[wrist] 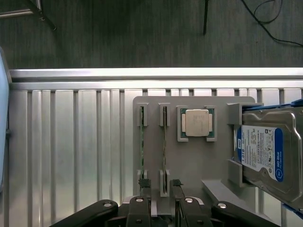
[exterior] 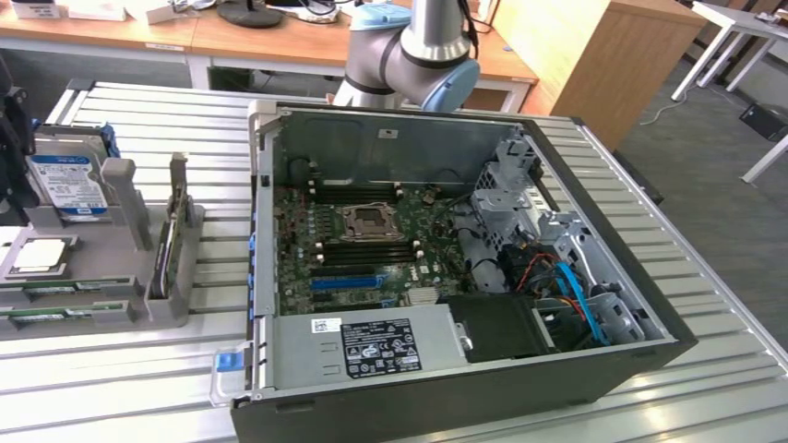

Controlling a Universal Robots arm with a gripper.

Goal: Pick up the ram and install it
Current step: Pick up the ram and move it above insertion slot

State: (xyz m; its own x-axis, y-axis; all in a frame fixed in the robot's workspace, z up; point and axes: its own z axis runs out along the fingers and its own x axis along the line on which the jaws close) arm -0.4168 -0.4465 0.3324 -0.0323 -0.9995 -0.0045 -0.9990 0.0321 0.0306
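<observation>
Exterior view: the ram (exterior: 68, 293) stands on edge in a grey holder (exterior: 148, 309) at the exterior view's left, well apart from the computer case (exterior: 407, 411).

Wrist view: the gripper (wrist: 160, 187), fingers spread, hangs over the holder. The ram (wrist: 164, 142) seems to lie between them, its long axis running straight ahead.

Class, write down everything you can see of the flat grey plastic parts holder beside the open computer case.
The flat grey plastic parts holder lies on the ribbed metal table, at the exterior view's left of the open computer case. It looks matte and moulded. Raised clips keep two thin green ram sticks on edge; a square frame seats a silver processor chip; a bracket props a hard drive with a blue-and-white label.
</observation>
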